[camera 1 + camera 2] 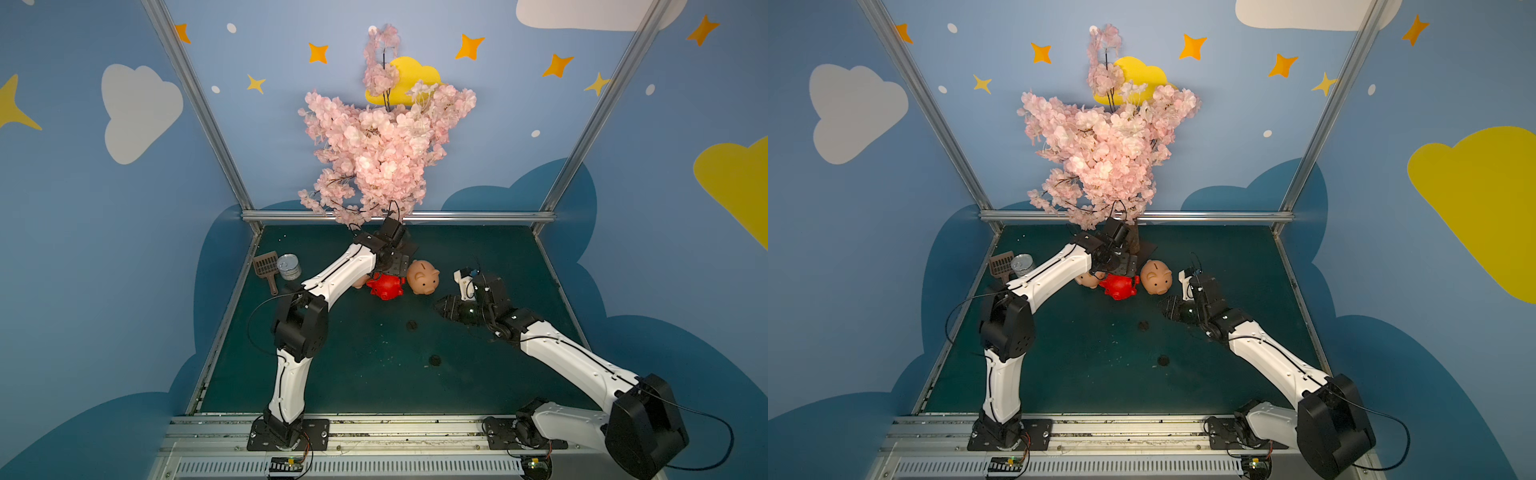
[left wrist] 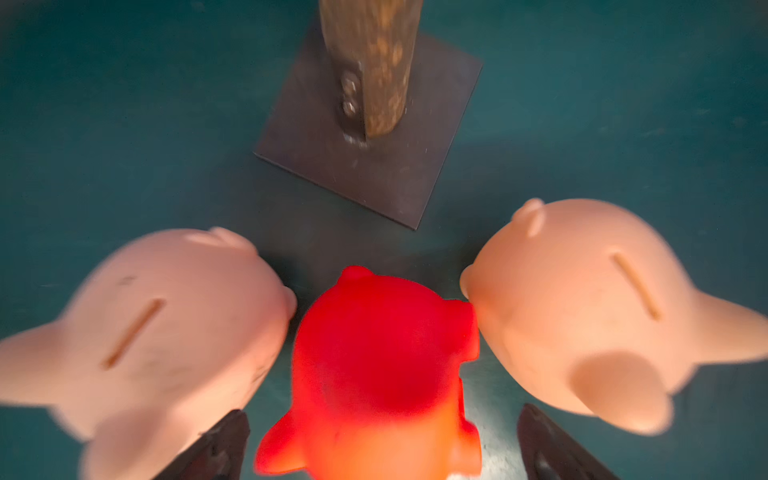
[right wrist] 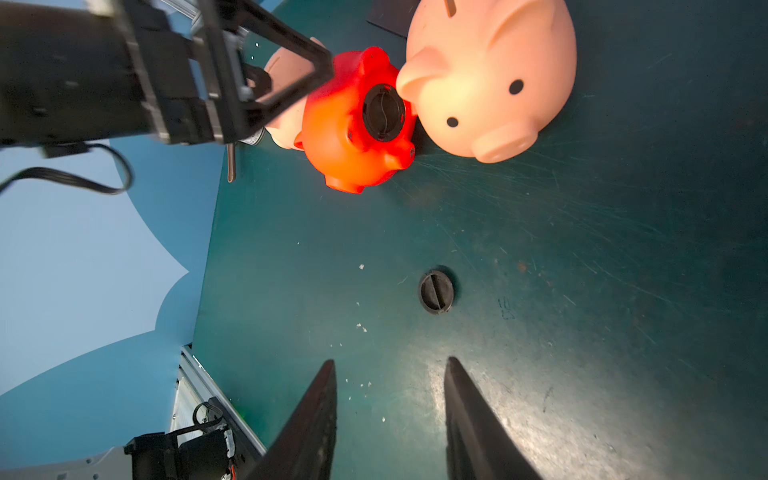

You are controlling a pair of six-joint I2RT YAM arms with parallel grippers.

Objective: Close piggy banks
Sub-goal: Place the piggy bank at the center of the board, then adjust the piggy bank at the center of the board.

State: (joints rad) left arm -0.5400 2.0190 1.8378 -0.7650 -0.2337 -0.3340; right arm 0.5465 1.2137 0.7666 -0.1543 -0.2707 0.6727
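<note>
Left tool (image 2: pixel 382 413) straddles red pig (image 2: pixel 382 345); peach pigs (image 2: pixel 166 324) (image 2: pixel 582 316) crowd both flanks.

Before the tree's base plate (image 2: pixel 316 137), on the table (image 1: pixel 374 386), the left piggy bank (image 1: pixel 1088 280), middle piggy bank (image 1: pixel 386 286) and right piggy bank (image 1: pixel 423 277) form a row; the middle one lies tipped, touching the right. Nearer the front lie the far plug (image 1: pixel 411 325) and near plug (image 1: pixel 435 360). Far left, the scoop (image 1: pixel 266 266) lies beside the tin can (image 1: pixel 289 267).

In a top view, the left arm (image 1: pixel 286 386) at lower left and the right arm (image 1: pixel 573 357) at lower right have white shells dotted with small dark screws, boxy black joints, thin black cables and black base plates (image 1: pixel 316 432). The right gripper (image 3: pixel 390 360) has black tapered fingers (image 3: pixel 316 415).
</note>
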